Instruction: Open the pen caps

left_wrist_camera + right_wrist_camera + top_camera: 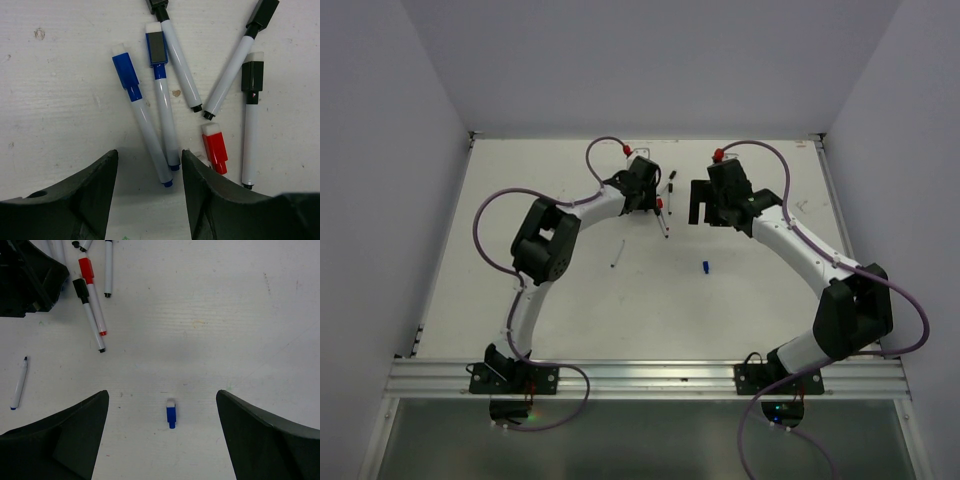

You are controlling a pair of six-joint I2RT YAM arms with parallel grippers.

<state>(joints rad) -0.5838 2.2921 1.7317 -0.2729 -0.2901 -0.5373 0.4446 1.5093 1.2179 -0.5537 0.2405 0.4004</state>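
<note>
Several white pens lie in a fan with their pen caps on: two blue caps, a black cap and a red cap. My left gripper is open and empty just above the table, its jaws either side of the two blue pens' lower ends. One loose blue cap lies alone on the table, also seen from above. My right gripper is open and empty above it. From above, the left gripper and right gripper flank the pen cluster.
An uncapped white pen lies left of centre, also in the right wrist view. Two more black-capped pens reach the top edge of the left wrist view. The white table has walls on three sides.
</note>
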